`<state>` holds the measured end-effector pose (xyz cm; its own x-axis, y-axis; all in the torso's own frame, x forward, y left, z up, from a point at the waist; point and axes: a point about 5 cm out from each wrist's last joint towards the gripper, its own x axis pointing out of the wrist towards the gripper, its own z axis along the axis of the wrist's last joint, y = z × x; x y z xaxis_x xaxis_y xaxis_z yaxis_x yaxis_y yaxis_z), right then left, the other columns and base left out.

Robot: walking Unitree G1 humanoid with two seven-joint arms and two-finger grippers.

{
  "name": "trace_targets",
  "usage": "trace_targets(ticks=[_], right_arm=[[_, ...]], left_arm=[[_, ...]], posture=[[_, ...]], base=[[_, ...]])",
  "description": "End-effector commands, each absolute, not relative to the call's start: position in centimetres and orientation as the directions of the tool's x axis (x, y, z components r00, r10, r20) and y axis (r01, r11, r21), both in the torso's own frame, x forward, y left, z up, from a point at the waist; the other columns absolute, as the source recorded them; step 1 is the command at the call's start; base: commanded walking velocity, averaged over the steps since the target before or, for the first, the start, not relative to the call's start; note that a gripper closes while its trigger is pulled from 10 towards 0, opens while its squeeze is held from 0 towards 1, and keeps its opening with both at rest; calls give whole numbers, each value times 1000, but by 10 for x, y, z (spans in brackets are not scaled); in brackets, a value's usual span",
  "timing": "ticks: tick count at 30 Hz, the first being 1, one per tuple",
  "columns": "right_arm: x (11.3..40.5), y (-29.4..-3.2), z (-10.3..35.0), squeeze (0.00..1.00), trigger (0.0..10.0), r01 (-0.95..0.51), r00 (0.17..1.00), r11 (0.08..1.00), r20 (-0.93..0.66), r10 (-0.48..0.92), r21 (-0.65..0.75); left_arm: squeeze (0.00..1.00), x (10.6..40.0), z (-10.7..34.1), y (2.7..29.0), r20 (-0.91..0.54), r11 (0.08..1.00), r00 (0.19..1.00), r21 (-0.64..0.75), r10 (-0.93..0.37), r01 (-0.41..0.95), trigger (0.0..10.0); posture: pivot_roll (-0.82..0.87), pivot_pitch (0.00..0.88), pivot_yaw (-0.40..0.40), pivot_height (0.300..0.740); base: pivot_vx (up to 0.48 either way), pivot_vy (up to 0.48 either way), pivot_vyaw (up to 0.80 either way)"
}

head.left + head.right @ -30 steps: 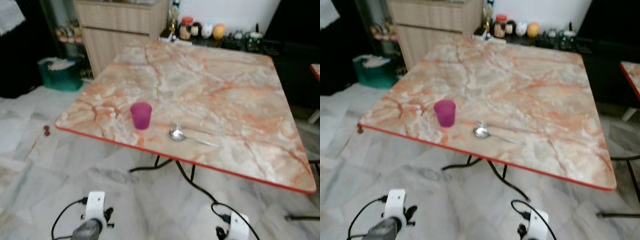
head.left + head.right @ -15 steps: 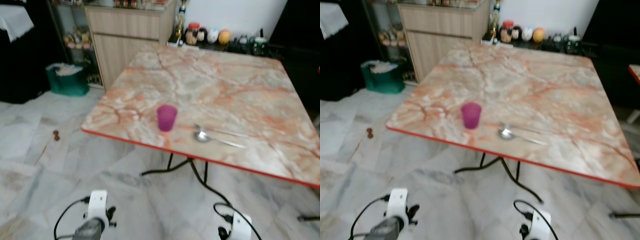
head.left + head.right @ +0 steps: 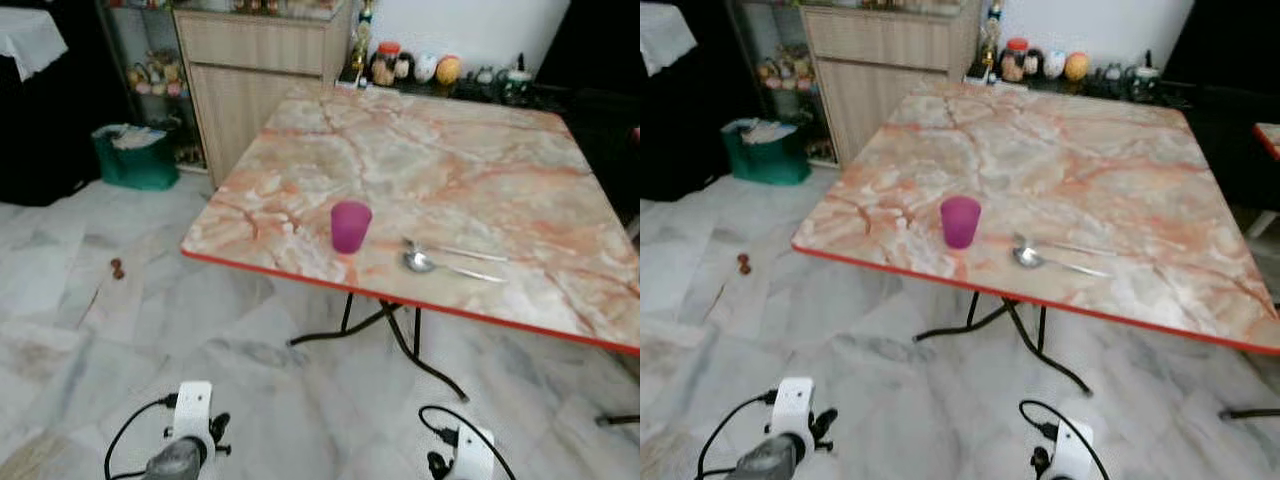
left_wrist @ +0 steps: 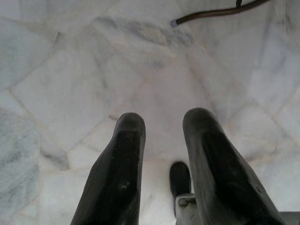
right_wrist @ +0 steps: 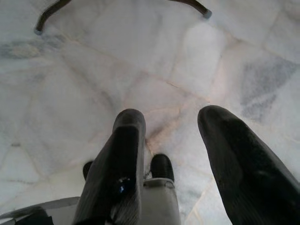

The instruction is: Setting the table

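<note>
A purple cup (image 3: 350, 225) stands near the desk's (image 3: 470, 160) front edge, a spoon (image 3: 440, 264) just beside it; left gripper (image 4: 161, 136) and right gripper (image 5: 171, 136) hang over the floor (image 3: 120, 340), jaws spread, empty.

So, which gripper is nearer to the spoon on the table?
Right. The right gripper hangs low over the floor, almost straight below the spoon; the left gripper hangs equally low but further off, left of the purple cup.
</note>
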<state>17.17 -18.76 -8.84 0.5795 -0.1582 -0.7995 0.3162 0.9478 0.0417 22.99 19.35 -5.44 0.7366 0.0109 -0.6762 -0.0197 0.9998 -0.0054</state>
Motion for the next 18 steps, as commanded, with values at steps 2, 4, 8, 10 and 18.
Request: trace_targets(ticks=[2,4,8,10,18], right_arm=[[170,-191,-88,0,10000,324,576,946,-798,-176,26],[170,-191,-88,0,10000,327,576,945,-798,-177,27],[170,-191,-88,0,10000,334,578,942,-797,-177,32],[170,-191,-88,0,10000,340,579,940,-796,-177,38],[171,-191,-88,0,10000,335,585,941,-792,-176,38]], left_arm=[[0,229,-55,191,-683,1000,731,-19,4,-24,10000],[0,229,-55,191,-682,1000,731,-22,1,-22,10000],[0,230,-55,191,-683,1000,730,-23,-1,-20,10000],[0,230,-55,191,-683,1000,731,-24,-2,-20,10000],[0,230,-55,190,-683,1000,730,-25,-8,-12,10000]], posture=[[79,0,-20,740],[79,0,-20,740],[78,0,-20,740],[80,0,-21,740],[81,0,-20,740]], base=[[0,0,0],[0,0,0],[0,0,0],[0,0,0],[131,0,-242]])
